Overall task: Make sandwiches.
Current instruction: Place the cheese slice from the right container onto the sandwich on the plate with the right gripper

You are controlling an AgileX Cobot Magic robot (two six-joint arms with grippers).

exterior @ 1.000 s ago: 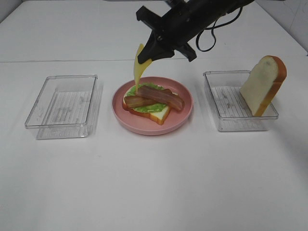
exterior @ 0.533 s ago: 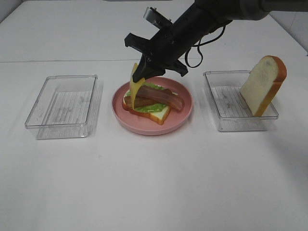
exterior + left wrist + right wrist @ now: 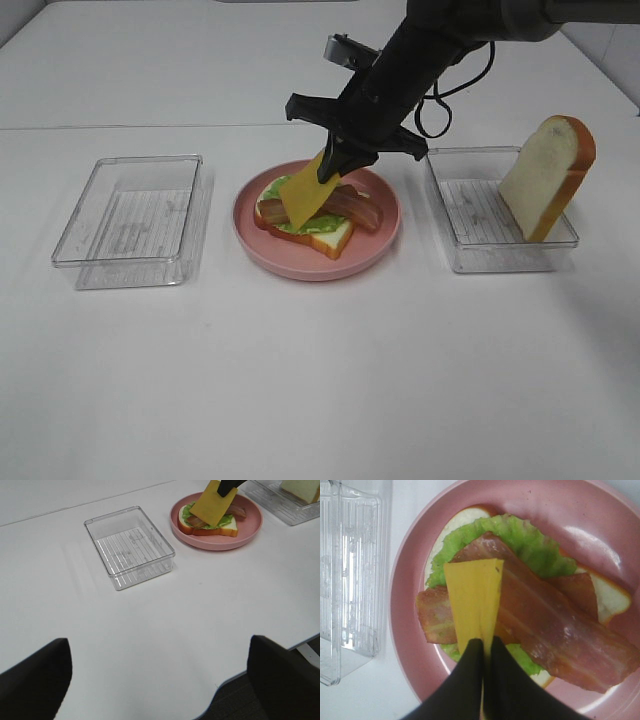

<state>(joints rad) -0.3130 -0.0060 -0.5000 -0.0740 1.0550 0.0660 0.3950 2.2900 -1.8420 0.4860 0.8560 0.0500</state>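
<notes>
An open sandwich (image 3: 318,216) of bread, green lettuce and brown bacon strips lies on the pink plate (image 3: 380,240). My right gripper (image 3: 334,166) is shut on a thin yellow cheese slice (image 3: 306,195) and holds it tilted just over the bacon; the right wrist view shows the cheese (image 3: 474,600) pinched between the fingers (image 3: 465,680) above the bacon (image 3: 555,635). A second bread slice (image 3: 548,176) leans upright in the right clear tray (image 3: 470,255). The left gripper is held high at the table's near edge, its fingers (image 3: 30,680) wide apart and empty.
An empty clear tray (image 3: 130,222) stands left of the plate; it also shows in the left wrist view (image 3: 130,545). The plate with the sandwich shows far off in the left wrist view (image 3: 216,517). The white table's near edge (image 3: 200,710) is by the left gripper.
My right gripper has come down and to the right with the cheese. The slice has gone from hanging vertically beside the sandwich to lying tilted over the bacon.
</notes>
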